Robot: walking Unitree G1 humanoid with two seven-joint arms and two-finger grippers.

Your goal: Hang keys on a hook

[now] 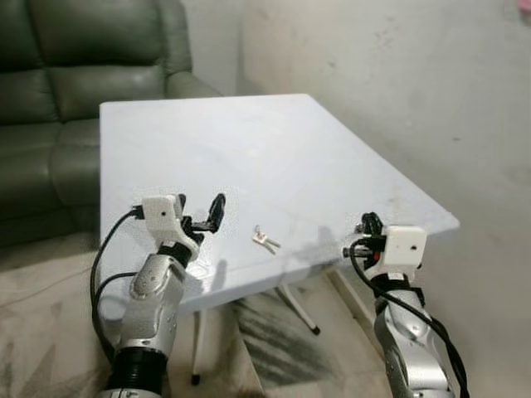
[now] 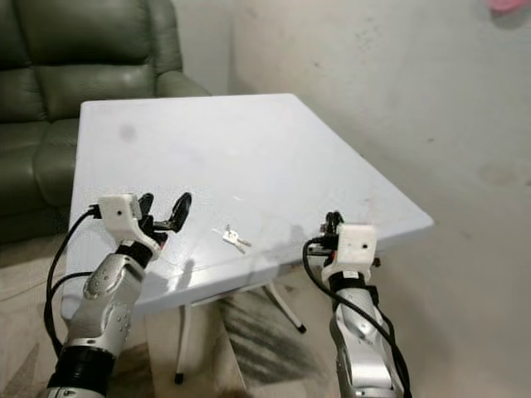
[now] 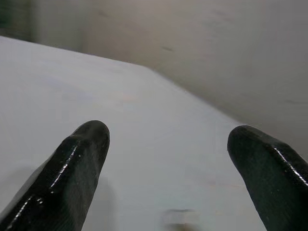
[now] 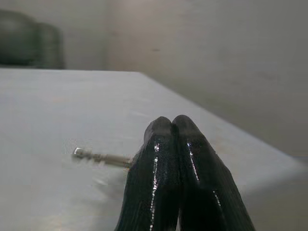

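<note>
1. Lying flat near the front edge of the white table (image 1: pixel 249 141), the keys (image 1: pixel 265 240) sit between both arms; bare tabletop behind them, sofa (image 1: pixel 75 91) beyond the far-left edge.
2. Right eye: left gripper (image 2: pixel 163 214) w/ fingers apart over the front-left part; right gripper (image 2: pixel 332 225) at the front-right edge, off the keys on the table.
3. L wrist: fingers (image 3: pixel 72 168) wide apart above bare top.
4. R wrist: fingers (image 4: pixel 178 168) pressed together, holding a key; it sticks out to the left.

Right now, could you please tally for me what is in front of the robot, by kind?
Tables: 1, white table
Key bunches: 2, one lying on the table between the arms, one in the right pincer
Sofas: 1, dark green sofa
Pincers: 2, left pincer open, right pincer shut
Total: 6
</note>
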